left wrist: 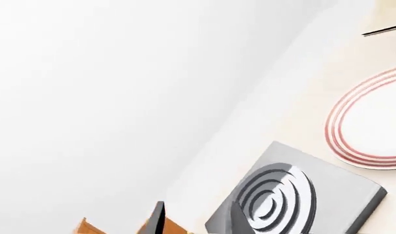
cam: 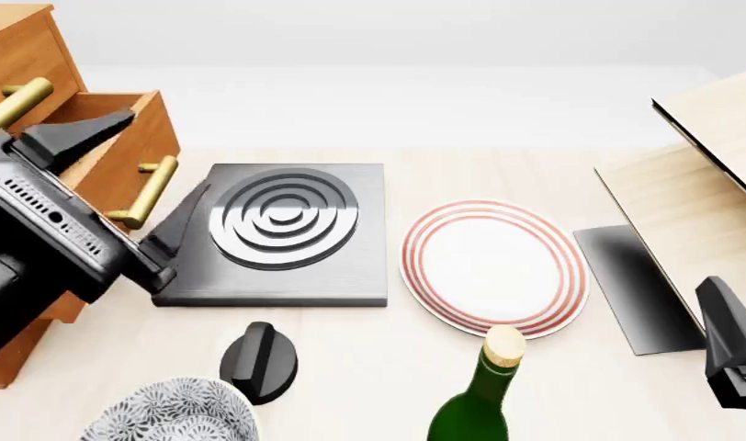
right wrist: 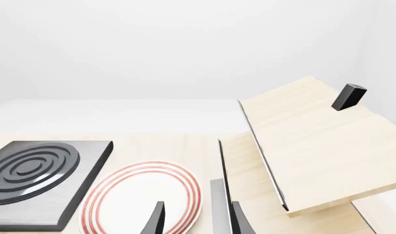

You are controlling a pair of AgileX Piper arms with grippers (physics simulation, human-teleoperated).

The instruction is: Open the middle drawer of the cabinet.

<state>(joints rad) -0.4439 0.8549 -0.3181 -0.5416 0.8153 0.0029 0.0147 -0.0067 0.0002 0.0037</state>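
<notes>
— How far along are you?

— The middle drawer point(cam: 126, 138) already stands pulled out of the cabinet point(cam: 24, 55) at far left — your job looks mostly done.

— And the hands?

— Your left gripper point(cam: 122, 184) has fingers spread beside the brass handle point(cam: 146, 193), apparently not touching. The right gripper point(right wrist: 194, 217) is spread too, idle near the plate point(cam: 493, 266).

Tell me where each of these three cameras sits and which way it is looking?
Front view: fixed above and behind the arms, looking down the table at the orange-brown wooden cabinet, its pulled-out middle drawer; left hand and right hand show.
Left wrist view: on the left arm, facing the grey square ringed hob; two dark fingertips show.
Right wrist view: on the right arm, facing the pale wood box; fingertips show.
Shared: the red-rimmed white plate.
</notes>
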